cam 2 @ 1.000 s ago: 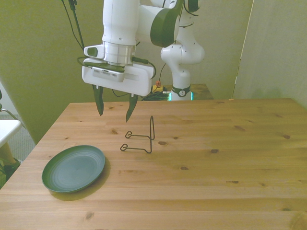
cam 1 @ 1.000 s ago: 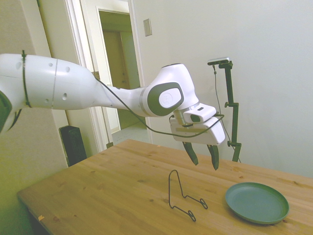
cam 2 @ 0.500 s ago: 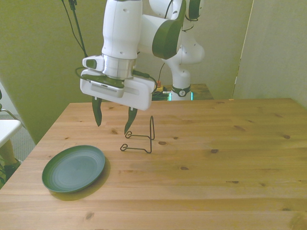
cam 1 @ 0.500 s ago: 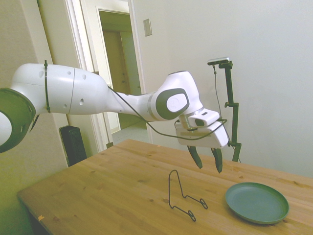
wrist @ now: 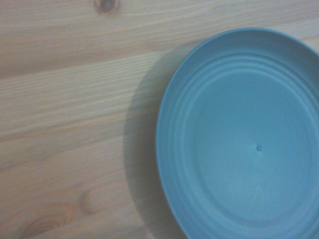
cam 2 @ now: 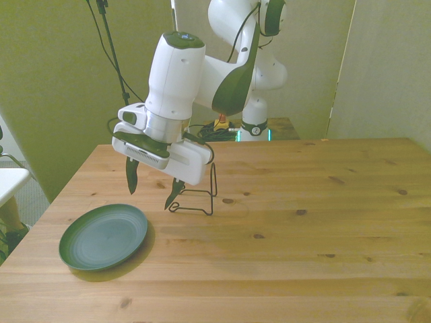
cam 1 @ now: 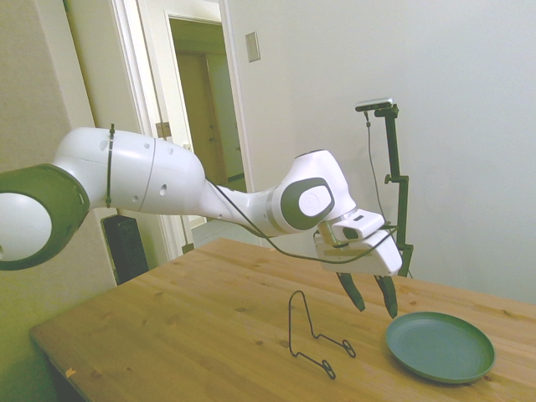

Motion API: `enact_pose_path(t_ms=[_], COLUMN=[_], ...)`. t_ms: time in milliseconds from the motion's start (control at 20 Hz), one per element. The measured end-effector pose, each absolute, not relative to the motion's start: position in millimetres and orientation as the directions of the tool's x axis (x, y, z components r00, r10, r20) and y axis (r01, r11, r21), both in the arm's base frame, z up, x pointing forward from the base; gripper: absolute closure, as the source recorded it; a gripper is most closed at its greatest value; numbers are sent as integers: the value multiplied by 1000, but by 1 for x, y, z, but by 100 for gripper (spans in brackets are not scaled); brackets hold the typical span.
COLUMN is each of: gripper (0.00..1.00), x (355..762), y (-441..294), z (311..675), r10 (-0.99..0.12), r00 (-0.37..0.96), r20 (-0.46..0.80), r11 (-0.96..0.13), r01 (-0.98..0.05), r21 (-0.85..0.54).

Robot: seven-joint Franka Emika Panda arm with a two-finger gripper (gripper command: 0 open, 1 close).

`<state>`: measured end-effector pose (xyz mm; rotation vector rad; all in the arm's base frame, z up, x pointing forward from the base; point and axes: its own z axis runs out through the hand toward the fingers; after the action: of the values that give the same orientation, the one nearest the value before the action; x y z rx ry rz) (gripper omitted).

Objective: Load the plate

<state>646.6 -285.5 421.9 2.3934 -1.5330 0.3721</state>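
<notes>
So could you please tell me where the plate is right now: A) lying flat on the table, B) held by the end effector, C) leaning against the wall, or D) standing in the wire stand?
A: the plate lies flat on the table, apart from the empty wire stand and the open end effector.

The hand (cam 2: 149,192) hangs in open air above the tabletop (cam 2: 303,235), its two fingers spread apart with nothing between them. Just beside it, toward the front view's right, stands the thin wire stand (cam 2: 199,195), its upright loop the one obstacle close by. The plate (cam 2: 103,236) lies flat near the tabletop's edge at the front view's left, with bare wood between its rim and the stand. Nothing covers the plate from above. The wide stretch of tabletop to the front view's right carries nothing.
</notes>
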Motion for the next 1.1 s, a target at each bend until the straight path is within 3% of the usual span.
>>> enact_pose_path(t_ms=[650, 1100], gripper=[0, 0], x=[700, 708], y=[-304, -306], z=[392, 369], r10=[-818, -808], r00=[418, 455], r20=[396, 374], r11=[-392, -407], r01=[-908, -891], r21=[149, 203])
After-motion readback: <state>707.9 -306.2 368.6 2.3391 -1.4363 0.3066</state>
